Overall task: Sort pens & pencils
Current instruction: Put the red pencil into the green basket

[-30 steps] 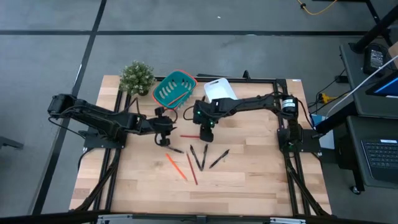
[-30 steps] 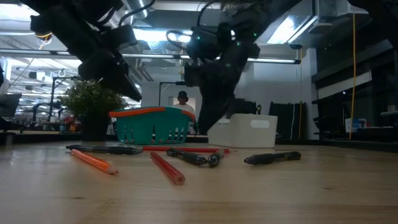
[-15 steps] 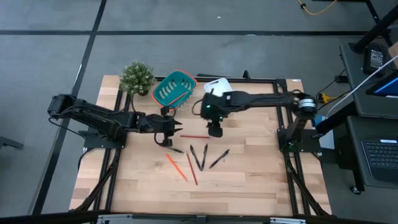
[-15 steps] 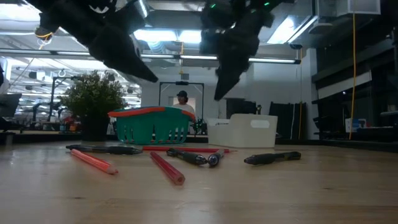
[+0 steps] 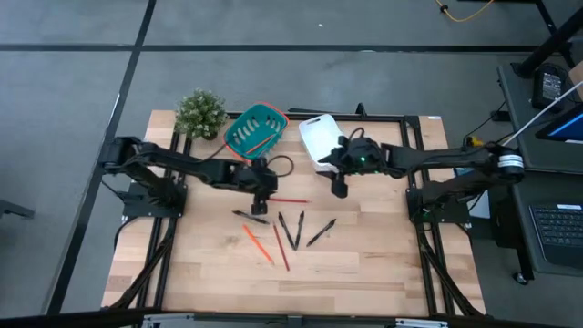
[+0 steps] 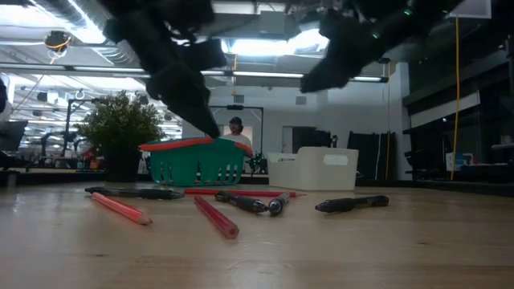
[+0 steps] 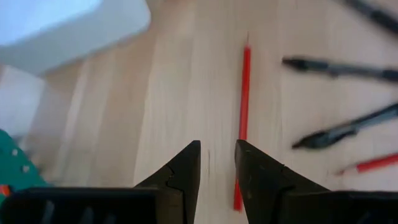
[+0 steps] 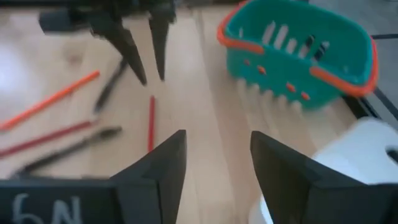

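Note:
Several black pens [image 5: 291, 228] lie near the table's middle, with an orange pencil [image 5: 258, 244] and a red pencil [image 5: 281, 248] beside them. Another red pencil [image 5: 290, 199] lies flat just beyond the pens, also visible in the left wrist view [image 7: 244, 124]. My left gripper [image 5: 261, 196] is open and empty, hovering at that pencil's left end; the pencil sits just outside its fingers [image 7: 217, 149]. My right gripper [image 5: 339, 187] is open and empty above the table, right of the pencil and near the white bin [image 8: 214, 146].
A teal basket with an orange rim [image 5: 255, 130] and a white bin [image 5: 321, 141] stand at the far side, with a small potted plant [image 5: 200, 111] to their left. Bare wood stretches along the near edge and the right half [image 5: 392, 255]. A person stands far behind the table [image 6: 235, 128].
My right gripper has moved away from the red pencil toward the table's right and risen, ending near the white bin. My left gripper has travelled right toward that pencil's left end. The pencils and pens have stayed in place.

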`<state>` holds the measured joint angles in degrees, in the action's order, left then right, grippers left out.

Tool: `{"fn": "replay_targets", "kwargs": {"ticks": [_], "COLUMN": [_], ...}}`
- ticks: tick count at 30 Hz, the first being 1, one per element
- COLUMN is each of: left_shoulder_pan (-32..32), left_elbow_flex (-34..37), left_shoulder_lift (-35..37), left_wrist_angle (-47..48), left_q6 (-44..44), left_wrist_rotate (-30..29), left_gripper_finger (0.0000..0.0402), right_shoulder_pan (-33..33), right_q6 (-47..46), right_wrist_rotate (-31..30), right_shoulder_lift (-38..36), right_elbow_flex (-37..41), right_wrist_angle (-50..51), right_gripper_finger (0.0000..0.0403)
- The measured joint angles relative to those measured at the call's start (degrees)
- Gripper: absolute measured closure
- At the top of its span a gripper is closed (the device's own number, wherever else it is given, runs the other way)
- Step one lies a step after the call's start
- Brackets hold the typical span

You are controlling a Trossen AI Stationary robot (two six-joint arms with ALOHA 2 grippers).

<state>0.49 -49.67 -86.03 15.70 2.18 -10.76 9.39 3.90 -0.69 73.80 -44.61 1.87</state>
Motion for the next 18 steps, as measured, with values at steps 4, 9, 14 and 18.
{"fn": "replay_targets", "kwargs": {"ticks": [4, 9, 14, 18], "left_shoulder_pan": [-0.02, -0.02, 0.28, 1.11], "left_elbow_flex": [-7.49, -14.72, -17.77, -19.72], "left_shoulder_lift": [-5.31, -10.01, -13.32, -16.73], "left_wrist_angle": [6.98, 12.01, 13.14, 14.36], "left_q6": [1.21, -0.11, -0.13, -0.40], "left_wrist_rotate": [1.58, 1.66, 2.22, 5.89], "left_gripper_finger": [0.0308, 0.0308, 0.0308, 0.0308], "right_shoulder_pan": [-0.02, -0.02, -0.02, -0.04], "right_q6": [2.62, 0.93, 1.89, 1.96], "right_wrist_rotate": [0.09, 0.16, 0.07, -4.83], "right_shoulder_lift": [-1.49, -1.49, -1.35, -1.32], "right_elbow_flex": [6.27, 11.17, 12.45, 12.47], "right_wrist_angle": [-2.60, -5.68, -6.04, -7.45], "right_gripper_finger": [0.0223, 0.0223, 0.0223, 0.0223]}}
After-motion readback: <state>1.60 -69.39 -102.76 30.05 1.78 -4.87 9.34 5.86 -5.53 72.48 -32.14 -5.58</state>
